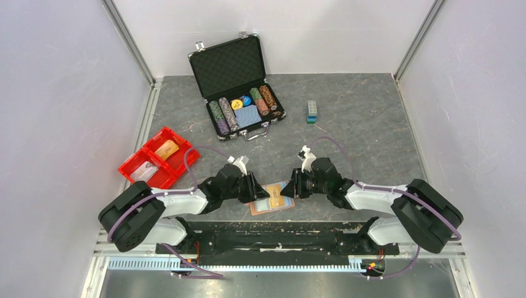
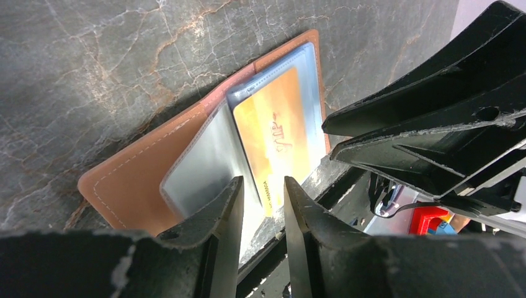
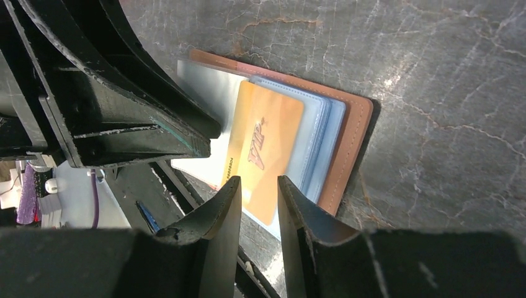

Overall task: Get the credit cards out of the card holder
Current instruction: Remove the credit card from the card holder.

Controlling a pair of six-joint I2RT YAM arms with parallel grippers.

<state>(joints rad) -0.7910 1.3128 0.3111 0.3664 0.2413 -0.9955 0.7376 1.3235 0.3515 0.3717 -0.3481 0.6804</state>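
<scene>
The brown leather card holder (image 1: 271, 200) lies open and flat near the table's front edge, between my two grippers. It also shows in the left wrist view (image 2: 130, 180) and the right wrist view (image 3: 348, 139). Pale blue clear sleeves (image 3: 319, 133) hold cards. An orange-yellow credit card (image 2: 276, 133) lies on top and sticks out toward the table edge; it shows in the right wrist view too (image 3: 263, 146). My left gripper (image 1: 259, 190) (image 2: 262, 192) is narrowly open just above the card's near end, and nothing is between its fingers. My right gripper (image 1: 290, 186) (image 3: 258, 189) faces it, narrowly open over the same card.
An open black poker-chip case (image 1: 239, 87) stands at the back. A red plastic bin (image 1: 159, 159) sits at the left. A small blue-green block (image 1: 312, 112) lies at the back right. The table's front edge and black rail (image 1: 279, 233) run just below the holder.
</scene>
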